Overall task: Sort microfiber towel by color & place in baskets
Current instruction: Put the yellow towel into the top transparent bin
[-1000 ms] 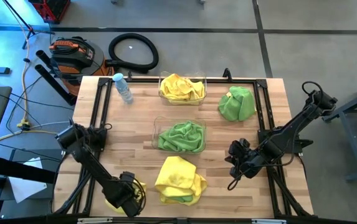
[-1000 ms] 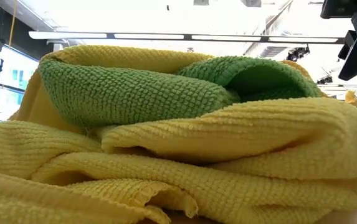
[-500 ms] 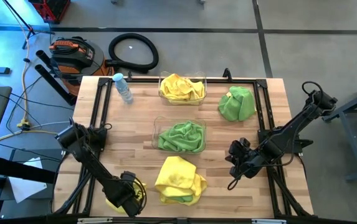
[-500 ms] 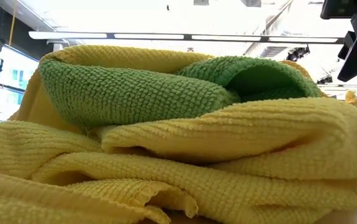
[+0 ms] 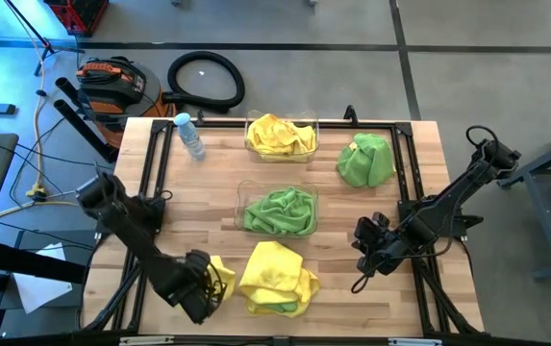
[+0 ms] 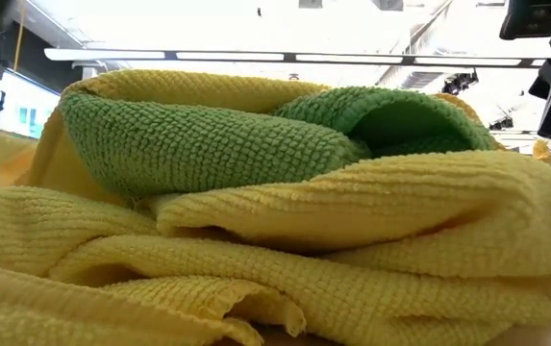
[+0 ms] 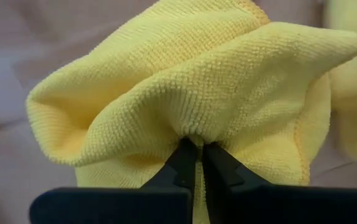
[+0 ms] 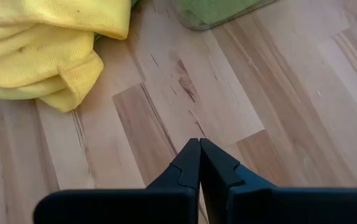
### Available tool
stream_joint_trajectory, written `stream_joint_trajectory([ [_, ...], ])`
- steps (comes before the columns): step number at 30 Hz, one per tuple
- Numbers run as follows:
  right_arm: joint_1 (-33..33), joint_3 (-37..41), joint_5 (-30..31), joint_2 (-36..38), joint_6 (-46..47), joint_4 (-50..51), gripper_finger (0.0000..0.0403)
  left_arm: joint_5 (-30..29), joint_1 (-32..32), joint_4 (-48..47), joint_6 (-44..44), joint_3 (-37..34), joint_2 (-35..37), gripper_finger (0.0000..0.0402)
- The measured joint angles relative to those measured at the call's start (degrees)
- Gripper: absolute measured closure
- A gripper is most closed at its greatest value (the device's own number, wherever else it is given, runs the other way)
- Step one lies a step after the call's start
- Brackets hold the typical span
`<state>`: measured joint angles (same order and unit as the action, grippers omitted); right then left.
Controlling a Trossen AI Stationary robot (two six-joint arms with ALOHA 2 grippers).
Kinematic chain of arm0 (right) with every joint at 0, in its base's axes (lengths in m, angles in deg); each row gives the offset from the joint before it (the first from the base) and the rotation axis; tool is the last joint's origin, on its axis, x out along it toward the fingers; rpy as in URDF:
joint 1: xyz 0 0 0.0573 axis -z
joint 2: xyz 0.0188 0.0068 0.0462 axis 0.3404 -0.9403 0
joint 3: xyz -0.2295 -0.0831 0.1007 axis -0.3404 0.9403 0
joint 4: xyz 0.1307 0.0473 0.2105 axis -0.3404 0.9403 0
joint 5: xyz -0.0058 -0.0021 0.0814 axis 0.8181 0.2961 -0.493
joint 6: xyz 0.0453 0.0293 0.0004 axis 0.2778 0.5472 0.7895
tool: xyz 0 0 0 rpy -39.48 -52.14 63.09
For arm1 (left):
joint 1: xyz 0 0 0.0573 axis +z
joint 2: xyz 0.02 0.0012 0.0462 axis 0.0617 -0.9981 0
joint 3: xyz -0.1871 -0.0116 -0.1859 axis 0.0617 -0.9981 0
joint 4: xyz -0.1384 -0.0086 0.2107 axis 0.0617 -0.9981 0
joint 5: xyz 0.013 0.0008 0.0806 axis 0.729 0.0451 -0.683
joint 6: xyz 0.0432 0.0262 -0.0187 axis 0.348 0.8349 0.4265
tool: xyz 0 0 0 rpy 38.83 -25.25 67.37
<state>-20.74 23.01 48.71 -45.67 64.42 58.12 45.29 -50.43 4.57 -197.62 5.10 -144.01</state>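
At the near left corner of the table (image 5: 160, 221), the left gripper (image 5: 201, 286) is clamped on a fold of a yellow towel (image 7: 197, 99); the left wrist view shows both fingers pressed together with the cloth bunched between them and hanging free around the pinch. In the high view that towel (image 5: 219, 277) sits just beside a mixed pile (image 5: 277, 279) of yellow cloth with green underneath, apparently touching its left edge. The controlling relation is the bearing to the yellow basket (image 5: 281, 136): it stands at the far edge of the table, away from the gripper and to its right, with the green basket (image 5: 279, 210) lying between the two, roughly on the direct line. The carry therefore probably requires lift enough for the hanging cloth to clear the mixed pile and the green basket's walls, or a path swung left of both. The held towel has no clear long axis; it is gathered into a lobe. The right gripper (image 5: 369, 252) waits over bare wood at the near right with its fingers together and empty. A loose green towel (image 5: 365, 160) lies at the far right, nearer the right arm; a bottle (image 5: 190, 136) stands at the far left.
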Motion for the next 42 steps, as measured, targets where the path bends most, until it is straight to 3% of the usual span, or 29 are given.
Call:
stream_joint_trajectory([
  [7, 0.0, 0.0, 0.1, 0.0, -0.3, 0.1, 0.0402, -7.4, 5.7, -5.4, 8.5, 0.1, 8.6, 0.0401],
  [12, 0.0, 0.0, 1.0, 0.0, 0.1, 0.2, 0.0402, -15.2, 12.6, -5.2, 21.1, 0.1, 15.7, 0.0401],
  [17, 0.3, 0.0, 3.7, 0.0, 0.2, 0.1, 0.0402, -15.7, 23.5, -3.3, 40.7, 0.2, 19.7, 0.0401],
  [23, 2.2, 0.0, 4.4, 0.0, 1.8, 0.2, 0.0402, -13.6, 38.4, 7.1, 68.0, 2.1, 20.4, 0.0401],
  [29, 5.0, 0.0, 5.1, 0.0, 3.5, 0.2, 0.0402, -6.7, 52.8, 16.0, 92.4, 8.0, 17.6, 0.0401],
  [33, 7.3, 0.0, 5.1, 0.0, 7.0, 0.8, 0.0402, -1.7, 61.0, 16.0, 105.3, 14.4, 12.7, 0.0401],
  [42, 12.7, 0.0, 5.1, 0.0, 11.2, 0.7, 0.0402, 4.1, 71.1, 15.8, 133.8, 29.1, -3.5, 0.0401],
])
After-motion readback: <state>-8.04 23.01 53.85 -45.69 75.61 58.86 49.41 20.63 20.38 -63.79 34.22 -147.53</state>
